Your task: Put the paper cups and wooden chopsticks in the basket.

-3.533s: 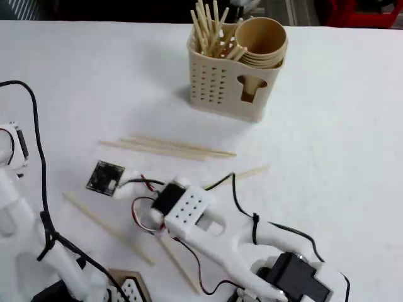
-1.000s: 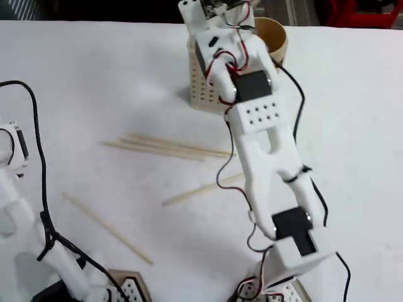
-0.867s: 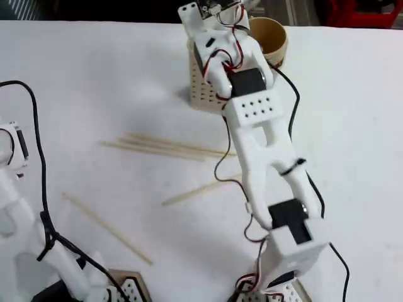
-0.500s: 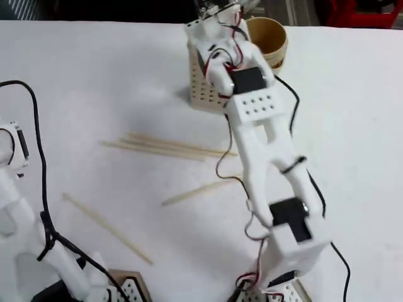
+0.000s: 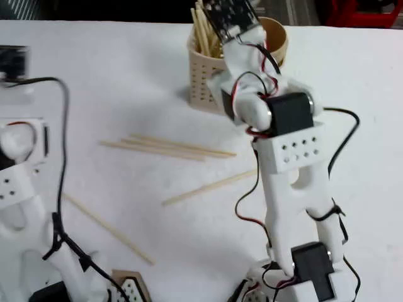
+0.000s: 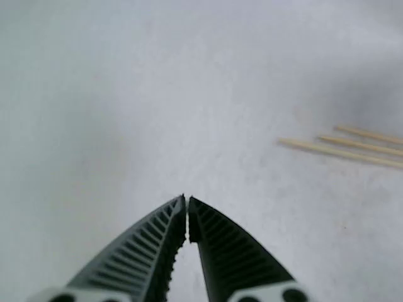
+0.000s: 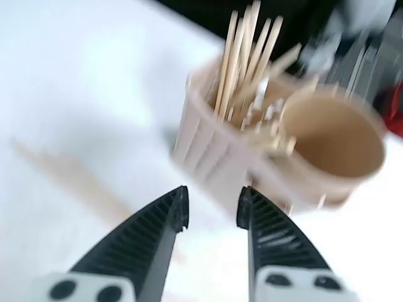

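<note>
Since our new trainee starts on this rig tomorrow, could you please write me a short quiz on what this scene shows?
1. Fill in the gap: the left gripper has its fingers ____ (open or shut).
2. True or false: the right gripper has its fingers pressed together.
3. Where do the paper cups sit? A, in the left gripper; B, in the basket; C, between the right gripper's fingers.

Key
1. shut
2. false: its fingers are apart, with nothing between them
3. B
</note>
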`<state>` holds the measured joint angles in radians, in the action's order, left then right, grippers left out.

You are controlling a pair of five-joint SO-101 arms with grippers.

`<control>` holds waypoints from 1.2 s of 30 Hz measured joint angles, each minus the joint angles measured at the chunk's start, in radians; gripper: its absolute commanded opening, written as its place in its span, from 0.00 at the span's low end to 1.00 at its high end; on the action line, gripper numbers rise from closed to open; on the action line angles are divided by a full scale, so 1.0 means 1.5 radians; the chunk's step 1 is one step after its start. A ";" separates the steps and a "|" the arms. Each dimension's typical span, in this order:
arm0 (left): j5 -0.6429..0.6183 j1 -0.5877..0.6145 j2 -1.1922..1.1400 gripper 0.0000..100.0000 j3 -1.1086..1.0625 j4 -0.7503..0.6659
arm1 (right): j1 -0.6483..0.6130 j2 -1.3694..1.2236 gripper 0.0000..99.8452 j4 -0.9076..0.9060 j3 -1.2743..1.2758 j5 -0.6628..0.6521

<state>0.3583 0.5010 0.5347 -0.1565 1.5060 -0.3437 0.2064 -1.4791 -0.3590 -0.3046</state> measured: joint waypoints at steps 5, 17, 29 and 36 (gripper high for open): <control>0.082 -0.122 0.000 0.06 0.000 -0.007 | 0.032 0.017 0.13 -0.136 0.000 0.000; 0.250 -0.365 -0.145 0.18 0.030 -0.042 | 0.216 0.161 0.13 -0.080 0.284 0.032; 0.310 -0.482 -0.455 0.21 0.199 -0.044 | 0.299 0.453 0.13 0.261 0.795 0.089; 0.385 -0.515 -0.619 0.21 0.264 -0.044 | 0.308 0.507 0.13 0.347 0.881 0.154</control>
<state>0.9352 -0.2708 -0.3936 0.2394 1.4400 0.1181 0.9674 -0.9590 0.9620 -0.0729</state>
